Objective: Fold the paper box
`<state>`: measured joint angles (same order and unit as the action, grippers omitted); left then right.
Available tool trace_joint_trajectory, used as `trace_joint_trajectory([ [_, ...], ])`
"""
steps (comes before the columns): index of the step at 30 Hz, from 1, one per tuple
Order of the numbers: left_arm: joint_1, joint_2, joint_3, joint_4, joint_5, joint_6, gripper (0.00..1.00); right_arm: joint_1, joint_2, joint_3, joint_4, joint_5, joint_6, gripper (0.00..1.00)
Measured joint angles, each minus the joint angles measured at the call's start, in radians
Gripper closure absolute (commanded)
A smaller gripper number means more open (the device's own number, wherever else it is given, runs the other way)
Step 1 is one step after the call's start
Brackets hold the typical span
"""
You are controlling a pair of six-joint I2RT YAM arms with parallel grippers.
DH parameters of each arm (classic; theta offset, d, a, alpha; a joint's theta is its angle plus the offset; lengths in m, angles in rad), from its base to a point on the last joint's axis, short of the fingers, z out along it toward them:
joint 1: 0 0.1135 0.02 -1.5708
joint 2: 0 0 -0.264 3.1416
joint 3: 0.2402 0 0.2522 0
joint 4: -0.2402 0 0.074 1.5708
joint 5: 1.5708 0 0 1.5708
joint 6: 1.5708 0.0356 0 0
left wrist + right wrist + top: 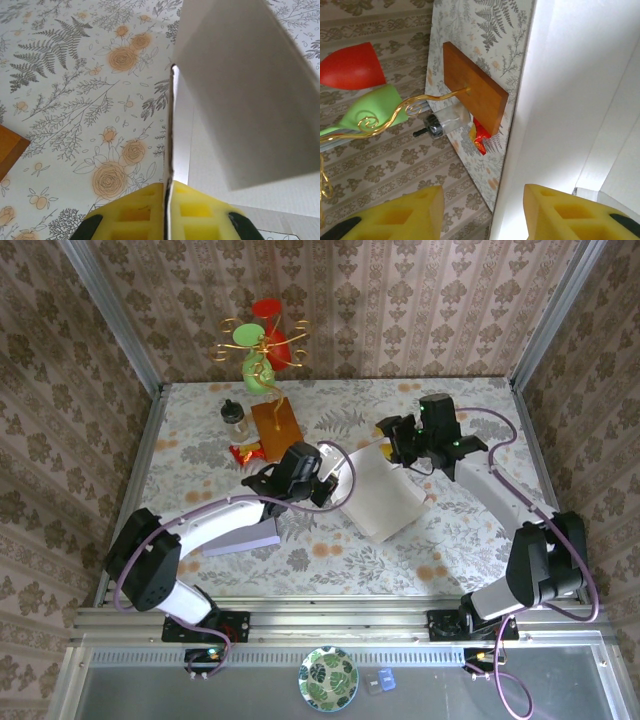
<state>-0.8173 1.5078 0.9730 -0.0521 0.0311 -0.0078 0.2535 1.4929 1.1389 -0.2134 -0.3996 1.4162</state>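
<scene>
- Left gripper first: its yellow pads are pinched together on the thin edge of one raised wall of the paper box, with the card standing on edge right between them.
- From above, the box lies mid-table between the two arms, a white slab tipped up, with the left gripper at its left side.
- Across to the right gripper: the jaws stand apart. The edge of a white panel runs down into the gap. One pad is close by the card and the other is well clear, so there is no grip here yet.
- The step in hand looks like bringing a wall up along its crease. The left pinch should hold firm as the anchor.
- The right jaws want to take the panel squarely near its edge, then swing it slowly about the fold line so the card bends there rather than buckling.
- Further back on the table, well apart from the box: a red wrapper, a small jar and a wooden board carrying a gold wire stand.
</scene>
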Motion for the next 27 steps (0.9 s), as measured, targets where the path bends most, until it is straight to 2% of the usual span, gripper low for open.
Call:
trace_joint_trajectory([
  [17, 0.034, -0.006, -0.011, 0.009, 0.054, 0.0, 1.0, 0.013, 0.059, -0.019, 0.061, -0.009, 0.027, 0.82],
  [23, 0.047, -0.006, -0.011, 0.012, 0.068, -0.001, 0.99, 0.016, 0.056, -0.037, 0.078, -0.003, 0.036, 0.99],
  [25, 0.055, -0.006, -0.015, 0.011, 0.079, -0.005, 0.9, 0.021, 0.046, -0.06, 0.1, 0.008, 0.045, 1.0],
  [27, 0.068, -0.006, -0.018, 0.01, 0.095, -0.026, 0.64, 0.035, 0.026, -0.096, 0.135, 0.034, 0.058, 1.0],
])
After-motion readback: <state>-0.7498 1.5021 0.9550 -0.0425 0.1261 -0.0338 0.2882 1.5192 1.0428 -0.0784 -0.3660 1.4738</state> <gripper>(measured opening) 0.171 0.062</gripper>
